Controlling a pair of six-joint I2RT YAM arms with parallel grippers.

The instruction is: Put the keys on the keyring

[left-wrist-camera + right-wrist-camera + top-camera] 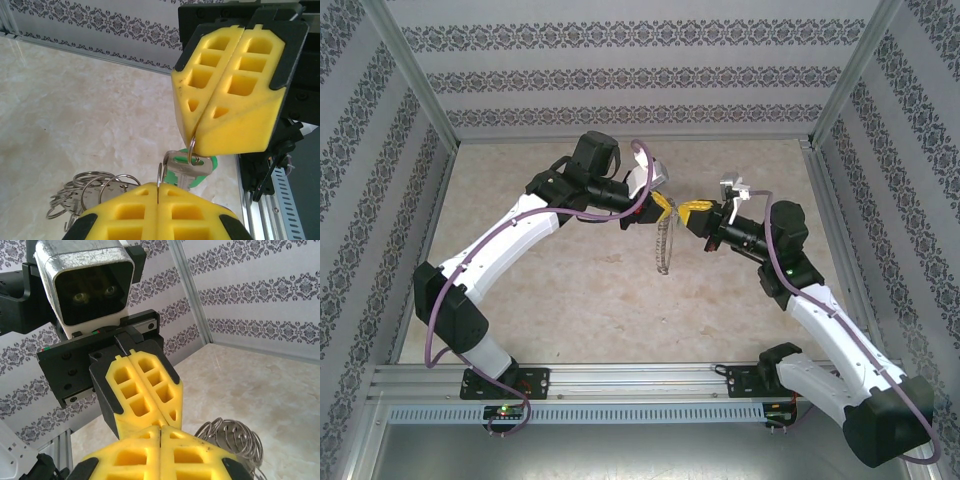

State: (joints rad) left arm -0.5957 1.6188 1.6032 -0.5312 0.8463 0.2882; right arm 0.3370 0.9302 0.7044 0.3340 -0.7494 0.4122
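Keys (pixel 182 169) hang in the gap between the two sets of fingers, above the table (pixel 75 110): a silvery key with a green tag (pixel 207 167) behind it, just under the tips of the right fingers (pixel 225 130). Those fingers are clenched tight on a thin wire loop (pixel 191 150) that runs through the key's head. The left fingers (pixel 135 210) point tip to tip at the right ones, close but apart. They are pressed together too, and a thin silvery wire rises from their seam just beside the key (it looks like part of the keyring, though the pinch itself is hidden). In the top view the keyring (pixel 665 248) dangles below the meeting fingertips. In the left wrist view its bunched small rings show to one side of the left fingers.
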